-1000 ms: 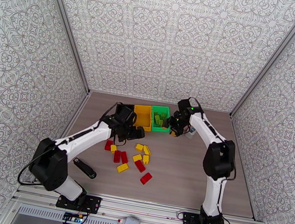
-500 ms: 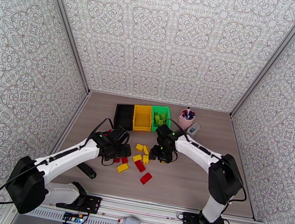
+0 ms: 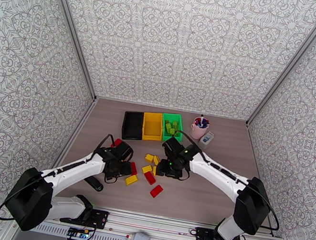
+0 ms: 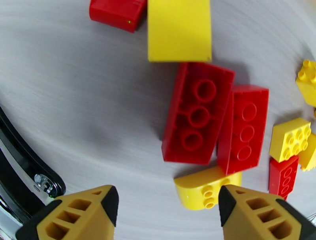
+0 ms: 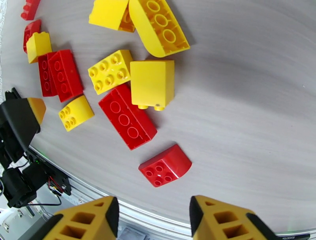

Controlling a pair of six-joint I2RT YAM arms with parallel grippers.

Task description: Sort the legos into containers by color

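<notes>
My left gripper (image 4: 166,203) hung wide open, empty, over two red bricks (image 4: 197,114). Red and yellow legos (image 3: 149,174) lay loose on the table (image 3: 222,196) between the arms, short of the black bin (image 3: 133,125), yellow bin (image 3: 152,126) and green bin (image 3: 172,126). My right gripper (image 5: 153,207) gaped empty above a curved red brick (image 5: 165,165).

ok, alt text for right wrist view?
Open right gripper hovers over loose red and yellow legos on a grey table, closest to a red curved brick. A long red brick lies beyond it, beside a yellow block.
</notes>
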